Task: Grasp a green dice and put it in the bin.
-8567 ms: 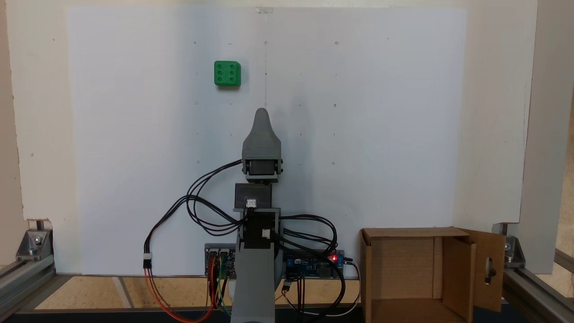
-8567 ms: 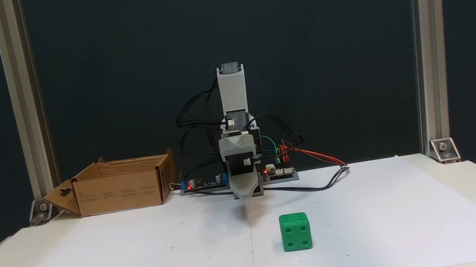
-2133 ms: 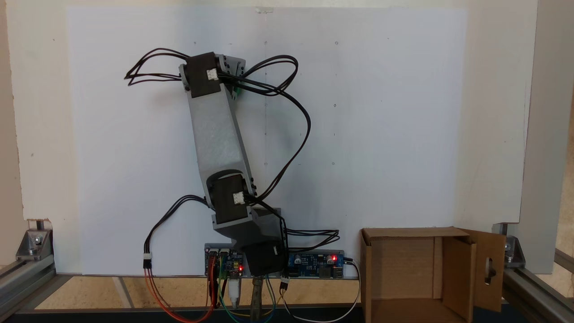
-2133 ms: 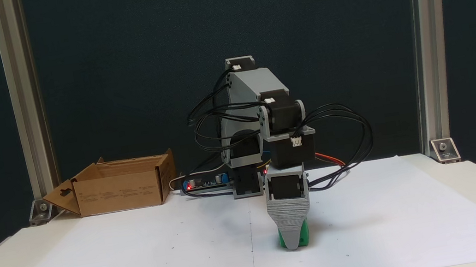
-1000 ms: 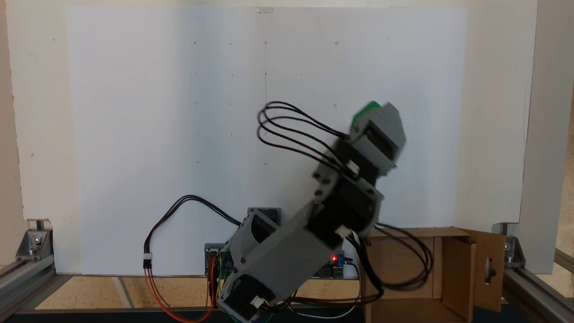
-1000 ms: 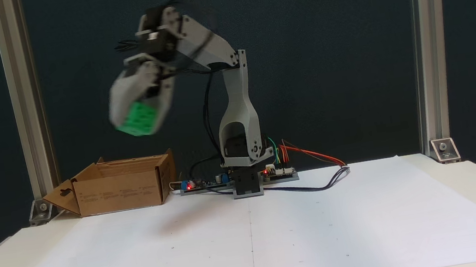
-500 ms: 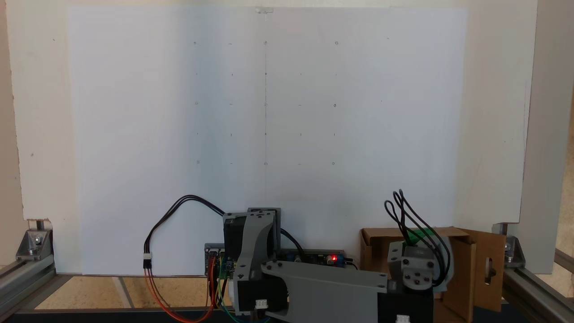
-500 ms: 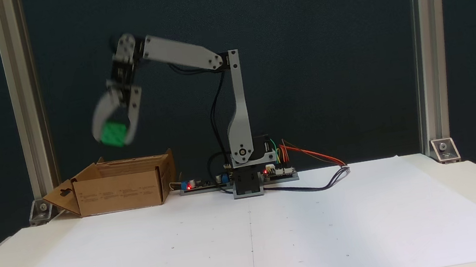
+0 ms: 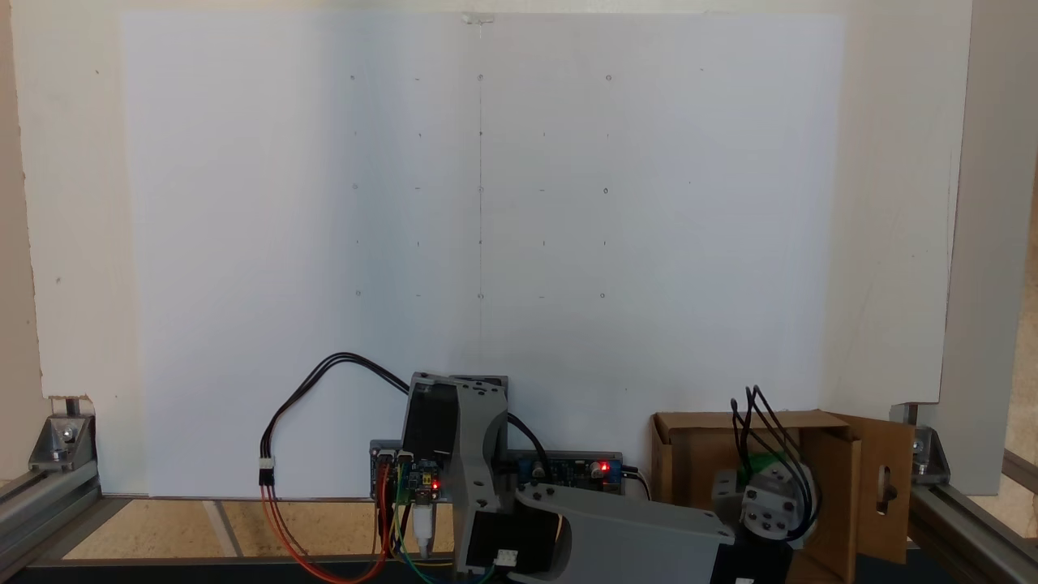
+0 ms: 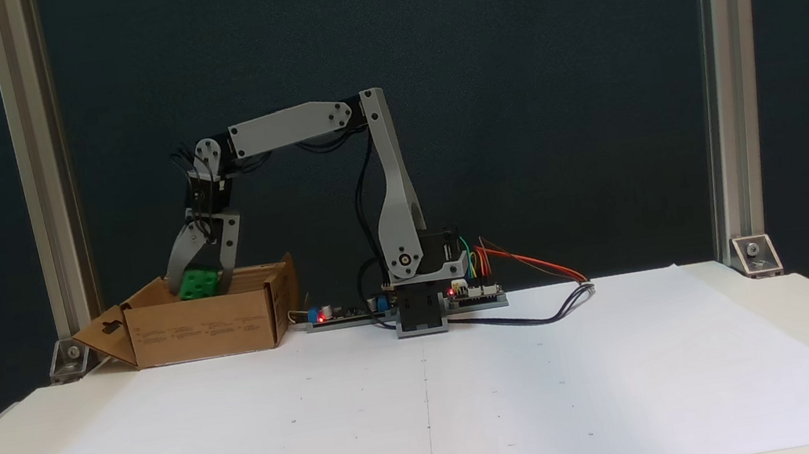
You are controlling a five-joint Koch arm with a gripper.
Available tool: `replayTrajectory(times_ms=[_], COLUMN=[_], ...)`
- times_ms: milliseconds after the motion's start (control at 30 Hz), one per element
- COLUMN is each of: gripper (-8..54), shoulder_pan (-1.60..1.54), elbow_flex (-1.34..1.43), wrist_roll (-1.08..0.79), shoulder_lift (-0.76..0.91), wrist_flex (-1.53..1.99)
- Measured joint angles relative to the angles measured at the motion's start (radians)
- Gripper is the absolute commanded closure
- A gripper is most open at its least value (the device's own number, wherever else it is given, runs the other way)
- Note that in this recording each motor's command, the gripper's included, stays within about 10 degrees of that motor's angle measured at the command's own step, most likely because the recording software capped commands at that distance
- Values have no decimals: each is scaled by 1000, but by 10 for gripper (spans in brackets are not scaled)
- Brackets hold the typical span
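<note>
The green dice (image 10: 198,283) hangs between the grey jaws of my gripper (image 10: 200,290), which is shut on it right at the open top of the bin (image 10: 205,327), a brown cardboard box. In a fixed view from above, a sliver of the green dice (image 9: 761,464) shows under the wrist, over the bin (image 9: 697,454), and the fingertips are hidden there. The slotted flap (image 9: 885,487) stands out to the right in that view.
The arm's base and circuit boards (image 10: 415,304) sit beside the box with loose wires (image 10: 541,295) trailing onto the white paper sheet (image 10: 431,413). Aluminium frame posts (image 10: 42,183) stand at both sides of the table.
The arm has lowered, bringing the held dice from well above the box down to its open top. The gripper stays shut on the dice.
</note>
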Motion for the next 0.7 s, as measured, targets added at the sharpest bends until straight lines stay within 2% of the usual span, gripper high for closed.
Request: replayTrajectory(times_ms=[233, 300, 400, 500, 567, 700], gripper=[340, 157, 64, 60, 34, 18], shoulder_pan=[34, 34, 34, 34, 32, -44], elbow_flex=[3, 21, 101, 101, 103, 103], wrist_roll=[-41, -44, -46, -46, -40, 101], shoulder_lift=[0, 2, 0, 2, 0, 71], wrist_flex=[-14, -15, -14, -15, -15, -15])
